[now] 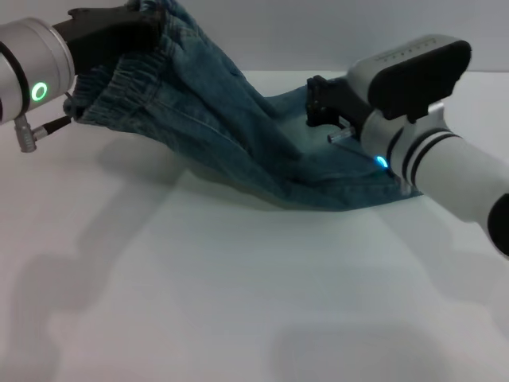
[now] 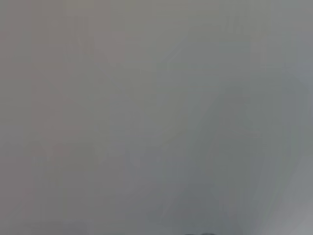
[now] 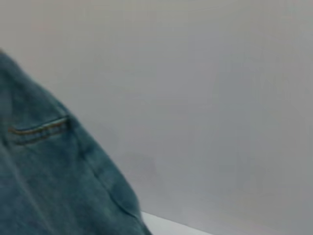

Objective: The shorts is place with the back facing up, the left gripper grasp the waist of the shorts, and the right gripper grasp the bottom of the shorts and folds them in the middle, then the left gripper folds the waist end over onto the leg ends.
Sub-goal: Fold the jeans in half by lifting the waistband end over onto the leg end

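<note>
Blue denim shorts [image 1: 238, 135] hang in a slope from upper left down to the white table [image 1: 238, 302]. My left gripper [image 1: 141, 22] is raised at the top left, shut on the elastic waist [image 1: 131, 76], which it holds well above the table. At the right, my right gripper [image 1: 316, 102] is low over the table and shut on the leg end of the shorts. The right wrist view shows the denim [image 3: 54, 186] with a stitched pocket seam [image 3: 39, 129]. The left wrist view shows only plain grey surface.
The white table spreads wide in front of the shorts and to both sides. The right arm's thick white and black forearm [image 1: 429, 135] reaches in from the right edge over the table.
</note>
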Available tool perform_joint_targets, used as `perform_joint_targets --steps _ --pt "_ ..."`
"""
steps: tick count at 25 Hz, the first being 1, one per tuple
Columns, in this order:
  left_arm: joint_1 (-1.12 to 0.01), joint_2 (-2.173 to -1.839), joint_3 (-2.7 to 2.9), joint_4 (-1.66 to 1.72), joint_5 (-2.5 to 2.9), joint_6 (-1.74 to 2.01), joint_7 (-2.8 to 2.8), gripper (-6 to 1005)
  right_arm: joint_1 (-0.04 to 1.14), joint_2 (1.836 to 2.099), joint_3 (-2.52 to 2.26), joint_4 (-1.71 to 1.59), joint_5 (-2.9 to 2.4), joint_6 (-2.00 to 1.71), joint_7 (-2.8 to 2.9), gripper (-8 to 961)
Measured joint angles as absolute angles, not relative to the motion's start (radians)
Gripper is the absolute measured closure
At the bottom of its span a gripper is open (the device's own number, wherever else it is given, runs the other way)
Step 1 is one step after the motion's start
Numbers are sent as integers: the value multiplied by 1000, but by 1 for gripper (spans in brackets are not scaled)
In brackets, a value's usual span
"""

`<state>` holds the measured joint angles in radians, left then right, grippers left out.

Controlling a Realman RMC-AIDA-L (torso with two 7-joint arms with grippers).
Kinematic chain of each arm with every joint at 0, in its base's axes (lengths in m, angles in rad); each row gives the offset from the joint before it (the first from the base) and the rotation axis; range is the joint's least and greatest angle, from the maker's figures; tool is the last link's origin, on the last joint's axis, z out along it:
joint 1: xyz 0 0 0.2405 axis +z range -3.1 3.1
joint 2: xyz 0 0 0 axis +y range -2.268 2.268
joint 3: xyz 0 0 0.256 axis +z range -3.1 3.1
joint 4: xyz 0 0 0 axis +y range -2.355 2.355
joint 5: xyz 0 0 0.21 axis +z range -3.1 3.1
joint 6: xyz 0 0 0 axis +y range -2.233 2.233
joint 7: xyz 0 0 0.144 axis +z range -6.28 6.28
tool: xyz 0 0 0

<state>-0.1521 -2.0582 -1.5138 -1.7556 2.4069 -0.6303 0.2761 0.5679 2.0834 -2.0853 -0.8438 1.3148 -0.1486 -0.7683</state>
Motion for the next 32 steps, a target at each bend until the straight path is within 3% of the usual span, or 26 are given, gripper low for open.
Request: perform_joint_targets --steps 23,32 --pt "-128 -2057 -1445 -1875 2370 -610 293 858 736 2092 -2360 -819 1375 -154 -582 944" --pt "-125 -2057 -1449 -1875 2362 -615 317 852 642 2081 -2330 -842 1371 -207 -591 942"
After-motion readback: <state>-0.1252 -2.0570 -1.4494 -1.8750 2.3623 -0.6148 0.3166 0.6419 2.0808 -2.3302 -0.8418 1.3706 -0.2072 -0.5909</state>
